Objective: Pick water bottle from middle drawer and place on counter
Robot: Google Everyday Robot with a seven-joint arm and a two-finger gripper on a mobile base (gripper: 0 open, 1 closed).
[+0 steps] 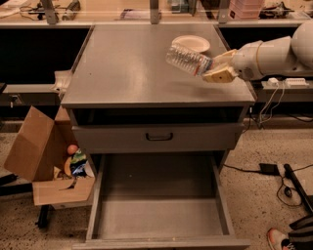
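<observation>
My gripper (211,67) reaches in from the right and is shut on the neck end of the water bottle (187,58). The clear crinkled bottle lies nearly level, base pointing left and slightly up, held above the right part of the grey counter (127,63). It hangs just in front of a cream round bowl (191,43). The middle drawer (159,207) stands pulled out at the bottom of the cabinet, its flat floor bare.
A shallower drawer front with a black handle (159,137) sits closed above the open drawer. An open cardboard box (46,161) with small items stands left of the cabinet. A long pale workbench (122,12) runs behind. Cables and a shoe lie on the floor at the right.
</observation>
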